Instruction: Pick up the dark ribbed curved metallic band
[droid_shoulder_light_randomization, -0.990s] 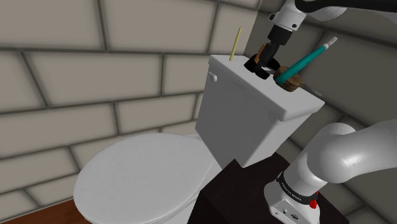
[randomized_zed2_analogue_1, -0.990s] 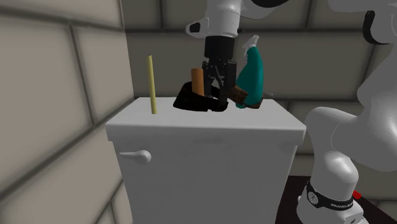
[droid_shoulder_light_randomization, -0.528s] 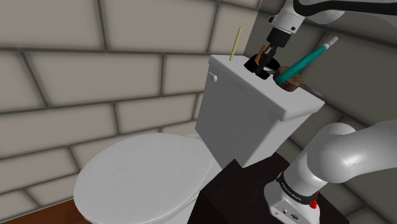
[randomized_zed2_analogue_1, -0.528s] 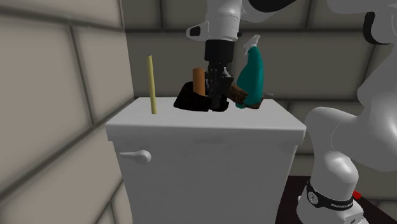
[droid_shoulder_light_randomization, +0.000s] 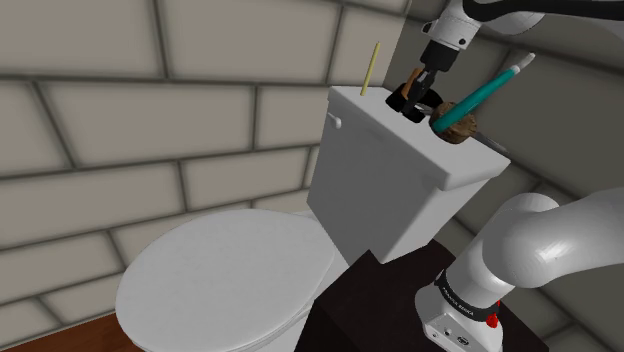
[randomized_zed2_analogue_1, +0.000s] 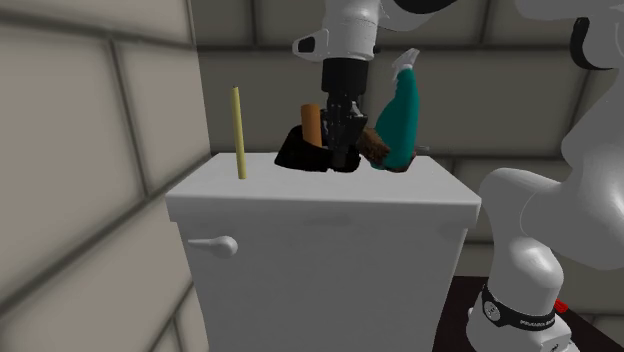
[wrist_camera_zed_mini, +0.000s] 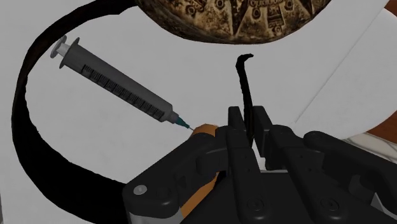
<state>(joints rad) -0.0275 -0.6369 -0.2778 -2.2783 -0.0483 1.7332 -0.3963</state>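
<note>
Over the white toilet tank lid (droid_shoulder_light_randomization: 445, 165), your gripper (wrist_camera_zed_mini: 247, 119) has its fingers pressed nearly together, pinching one thin end of the dark curved band (wrist_camera_zed_mini: 20, 127), which sweeps round a grey syringe (wrist_camera_zed_mini: 121, 86), with an orange cylinder (wrist_camera_zed_mini: 205, 131) just beside the fingers and a teal tool (randomized_zed2_analogue_1: 400, 120) leaning in the patterned brown bowl (wrist_camera_zed_mini: 235, 19) beyond.

Counts: one toilet (droid_shoulder_light_randomization: 380, 195), one flush lever (droid_shoulder_light_randomization: 337, 122), one dark curved band (wrist_camera_zed_mini: 25, 140), one grey syringe (wrist_camera_zed_mini: 121, 86), one orange cylinder (randomized_zed2_analogue_1: 312, 125), one brown patterned bowl (wrist_camera_zed_mini: 235, 19), one teal item (randomized_zed2_analogue_1: 400, 115) with a white tip, one thin yellow stick (droid_shoulder_light_randomization: 370, 68), one white robot arm (droid_shoulder_light_randomization: 540, 240), one black gripper (wrist_camera_zed_mini: 247, 116) with two fingers (wrist_camera_zed_mini: 234, 122).
</note>
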